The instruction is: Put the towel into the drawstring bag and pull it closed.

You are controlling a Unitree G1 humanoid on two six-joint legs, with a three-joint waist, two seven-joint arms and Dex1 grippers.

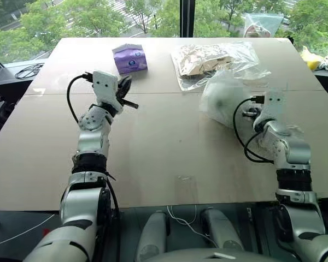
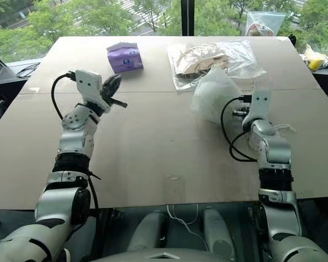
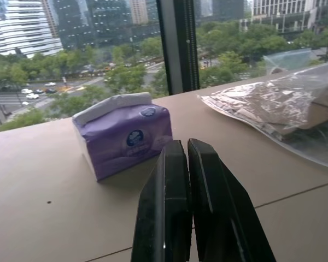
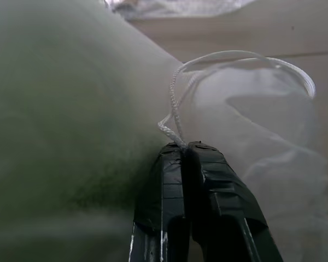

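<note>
Gripping a loop of white cord (image 4: 177,117) between fully closed fingers, the right gripper (image 4: 186,150) sits pressed against the drawstring bag (image 1: 225,101); the cord runs out from the fingertips and curves back over the bag's gathered fabric. The bag lies toward the far right part of the bench (image 1: 164,153), bulging and translucent white. Through its fabric the right wrist view shows a pale green mass, consistent with the towel (image 4: 60,120) being inside, though its outline cannot be made out.

The left gripper (image 3: 185,164) is held above the bench's left half, well apart from the bag. Its two black fingers are pressed together with nothing between them.

A purple tissue pack (image 1: 130,58) stands near the far edge, left of centre, just beyond the left gripper's fingertips but not touching them. A clear plastic zip bag (image 1: 210,61) of beige items lies at the far edge right of centre, its near side meeting or overlapping the drawstring bag's far side; which of the two cannot be told. A yellow object (image 1: 311,60) rests past the bench's far right corner.
</note>
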